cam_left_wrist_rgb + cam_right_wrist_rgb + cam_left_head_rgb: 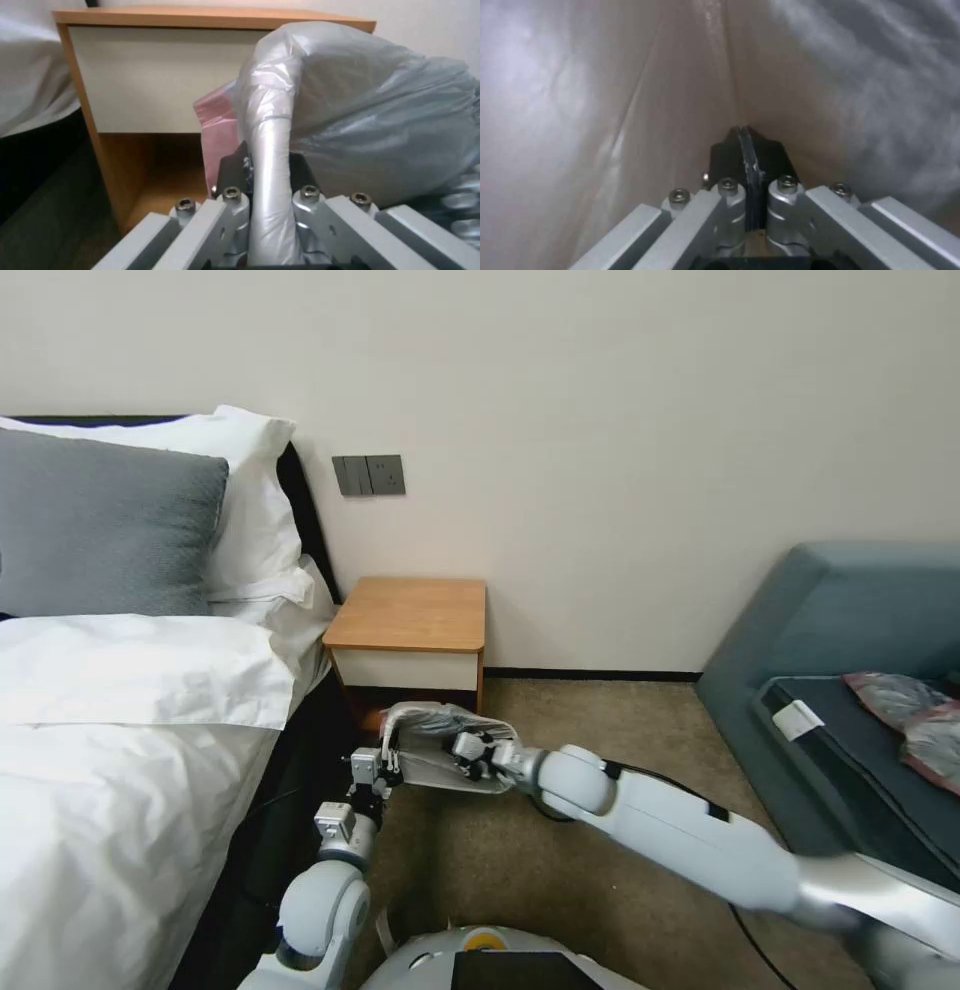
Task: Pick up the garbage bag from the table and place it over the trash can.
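1. Low in front of the nightstand-style desk [412, 615], the garbage bag [440, 740] is stretched over the trash can, the left gripper at its rim, the right one inside its opening. The bin itself is hidden under the plastic; its rim shape shows through the film in the left wrist view [270, 142].
2. Left gripper [385, 767]: sits at the bag's side nearest the bed [120, 720]. Its black fingers [235, 168] are pinching the plastic-covered rim, one on either side of it.
3. Right gripper [470, 750]: reaches in from the robot's right, arm stretched across the carpet [600, 740], and sits inside the bag's opening. In the right wrist view its fingers [760, 153] are pressed together with plastic [630, 93] all round them; whether any film is caught between them, cannot tell.
4. Bag film: wrinkled, translucent grey, sunk into the bin below the rim [380, 105]. A pink strip [220, 120] hangs beside the rim on the desk side.
5. Desk top bare, orange-brown; white drawer front [160, 78] and open lower shelf [160, 176] directly behind the bag.
6. Sofa [850, 620] on the right carries flatter grey-pink bags [915, 715], well apart from the work.
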Robot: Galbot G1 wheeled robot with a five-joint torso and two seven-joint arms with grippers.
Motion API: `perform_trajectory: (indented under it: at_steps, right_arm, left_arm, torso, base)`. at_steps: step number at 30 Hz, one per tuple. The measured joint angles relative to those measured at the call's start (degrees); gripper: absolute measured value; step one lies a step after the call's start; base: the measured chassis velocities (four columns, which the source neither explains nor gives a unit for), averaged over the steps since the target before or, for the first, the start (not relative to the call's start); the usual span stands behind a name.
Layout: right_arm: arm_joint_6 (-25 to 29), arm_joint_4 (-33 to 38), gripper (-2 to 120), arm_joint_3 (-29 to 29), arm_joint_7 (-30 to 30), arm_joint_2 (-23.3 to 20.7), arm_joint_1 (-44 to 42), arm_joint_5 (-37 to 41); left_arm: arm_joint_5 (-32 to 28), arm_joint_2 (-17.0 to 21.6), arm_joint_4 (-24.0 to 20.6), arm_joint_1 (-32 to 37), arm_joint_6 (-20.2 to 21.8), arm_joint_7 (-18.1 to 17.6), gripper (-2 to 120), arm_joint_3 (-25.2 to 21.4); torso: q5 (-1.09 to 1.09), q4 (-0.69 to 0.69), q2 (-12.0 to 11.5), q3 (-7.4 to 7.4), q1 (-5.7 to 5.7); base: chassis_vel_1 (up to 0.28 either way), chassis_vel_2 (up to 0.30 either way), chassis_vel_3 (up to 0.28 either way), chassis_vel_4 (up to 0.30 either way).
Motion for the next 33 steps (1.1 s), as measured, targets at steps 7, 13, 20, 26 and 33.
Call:
perform_trajectory:
  at_steps: [7, 13, 20, 26, 33]
  right_arm:
    - [0.0, -7.7, 0, -4.9, -0.6, 4.9, 4.9, -1.3]
    - [0.8, -11.9, 0, -7.0, -1.3, 7.1, 6.3, -2.6]
    - [1.9, -6.9, 0, -1.8, -1.5, 4.5, 1.7, -3.5]
    - [3.8, 3.0, 0, 8.2, -2.4, -1.2, -6.5, -4.1]
    - [9.6, 13.7, 0, 26.2, -3.1, -8.6, -22.2, -3.7]
  left_arm:
    - [0.9, -0.2, -0.5, 0.9, -0.1, 0.0, 3, 0.9]
    - [1.1, -0.7, -0.8, 1.5, -0.1, 0.0, 3, 1.0]
    - [-0.2, -1.0, -0.8, 1.1, -0.2, -0.4, 3, -0.2]
    - [-5.3, -1.3, -0.6, 0.6, 1.3, -2.5, 3, -1.1]
    - [-14.1, -1.2, 0.2, -0.4, 4.9, -5.7, 3, -1.4]
  torso:
    - [0.0, 0.0, 0.0, 0.0, 0.0]
    - [0.01, -0.01, 0.0, 0.0, 0.0]
    - [0.01, -0.01, 0.0, 0.0, 0.0]
    - [0.01, 0.0, 0.0, -0.01, 0.0]
    - [0.0, -0.02, 0.0, -0.01, 0.0]
  base:
    - [0.0, 0.0, 0.0, 0.0]
    - [0.0, 0.0, 0.0, 0.0]
    - [0.0, 0.0, 0.0, 0.0]
    - [0.0, 0.0, 0.0, 0.0]
    - [0.0, 0.0, 0.0, 0.0]
